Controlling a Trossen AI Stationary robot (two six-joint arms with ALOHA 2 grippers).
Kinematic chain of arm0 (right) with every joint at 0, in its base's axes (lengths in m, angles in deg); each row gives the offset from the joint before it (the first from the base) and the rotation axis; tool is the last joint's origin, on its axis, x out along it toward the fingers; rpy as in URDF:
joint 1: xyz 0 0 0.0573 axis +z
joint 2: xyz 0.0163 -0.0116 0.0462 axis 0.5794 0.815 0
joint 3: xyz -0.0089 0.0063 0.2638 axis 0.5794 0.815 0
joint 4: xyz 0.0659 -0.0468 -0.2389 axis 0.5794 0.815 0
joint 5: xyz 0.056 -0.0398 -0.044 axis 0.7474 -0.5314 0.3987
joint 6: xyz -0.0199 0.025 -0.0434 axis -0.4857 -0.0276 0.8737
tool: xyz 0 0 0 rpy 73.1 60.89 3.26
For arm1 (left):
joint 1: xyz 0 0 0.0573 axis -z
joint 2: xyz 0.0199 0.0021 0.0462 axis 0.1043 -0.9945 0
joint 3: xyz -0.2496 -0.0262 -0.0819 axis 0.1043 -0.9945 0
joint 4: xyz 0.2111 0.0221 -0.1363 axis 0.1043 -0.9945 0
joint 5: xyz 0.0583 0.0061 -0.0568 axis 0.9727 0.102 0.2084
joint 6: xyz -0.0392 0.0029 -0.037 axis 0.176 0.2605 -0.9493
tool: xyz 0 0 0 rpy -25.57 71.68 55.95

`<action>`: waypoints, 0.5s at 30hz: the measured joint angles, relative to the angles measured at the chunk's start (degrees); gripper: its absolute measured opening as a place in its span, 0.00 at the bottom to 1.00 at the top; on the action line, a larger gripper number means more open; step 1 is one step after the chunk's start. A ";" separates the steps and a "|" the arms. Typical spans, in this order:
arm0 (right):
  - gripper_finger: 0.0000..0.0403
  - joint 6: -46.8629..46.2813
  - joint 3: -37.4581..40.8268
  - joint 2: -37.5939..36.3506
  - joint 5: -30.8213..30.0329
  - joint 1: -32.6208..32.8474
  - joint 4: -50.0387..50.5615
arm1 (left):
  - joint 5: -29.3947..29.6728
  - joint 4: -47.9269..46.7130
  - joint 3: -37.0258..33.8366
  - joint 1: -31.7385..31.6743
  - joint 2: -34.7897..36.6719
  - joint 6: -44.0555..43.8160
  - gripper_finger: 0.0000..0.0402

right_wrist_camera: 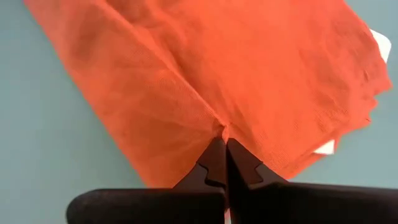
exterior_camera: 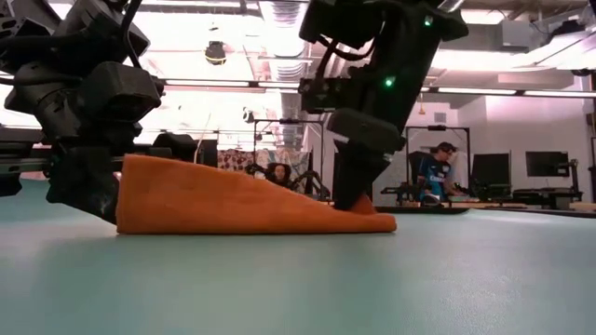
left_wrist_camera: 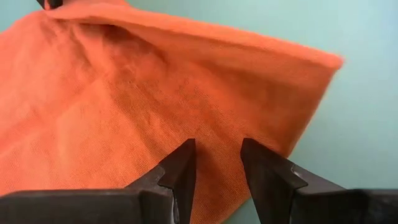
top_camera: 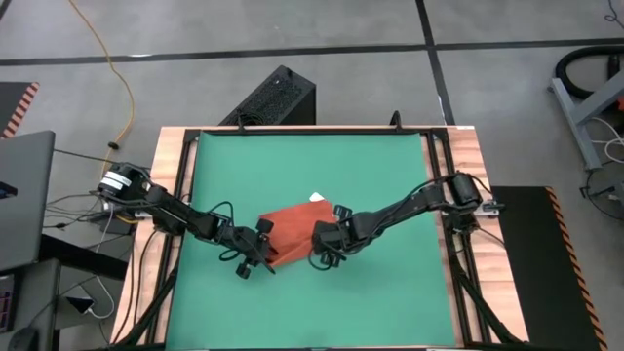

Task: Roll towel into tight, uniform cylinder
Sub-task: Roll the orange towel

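The orange-red towel [top_camera: 291, 230] lies folded in several layers at the middle of the green mat, with its white tag [top_camera: 318, 198] at the far edge. In the low view its left end [exterior_camera: 140, 186] stands thick and raised, and it tapers down flat to the right. My left gripper [left_wrist_camera: 217, 165] is open at the towel's left near end, its fingers over the cloth. It also shows in the high view [top_camera: 261, 250]. My right gripper [right_wrist_camera: 224, 146] is shut on the towel at its right near part. It also shows in the high view [top_camera: 323, 250]. My left gripper has its open fingers [left_wrist_camera: 183, 168] over the towel's near left part; I cannot tell whether they touch the cloth. My right gripper pinches a small pucker of the towel's top surface [right_wrist_camera: 224, 129] between its two shut fingertips, with creases running out from it. The fingers come steeply from above [exterior_camera: 358, 191]. The cloth there lies low on the mat.
The green mat [top_camera: 390, 175] is framed by the wooden table edge [top_camera: 468, 156]. A black box [top_camera: 278, 97] stands beyond the far edge. A laptop and cables [top_camera: 29, 195] lie to the left. A person [exterior_camera: 433, 172] sits in the room behind.
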 joint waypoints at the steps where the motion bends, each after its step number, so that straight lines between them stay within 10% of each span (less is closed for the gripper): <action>1: 0.03 0.26 -0.01 0.22 0.00 0.01 -0.48 | 0.51 0.00 0.00 0.00 0.00 0.00 0.31; 15: 0.03 1.64 -0.20 3.65 0.96 0.14 -2.19 | 4.94 -2.85 0.14 0.21 3.28 -0.67 0.31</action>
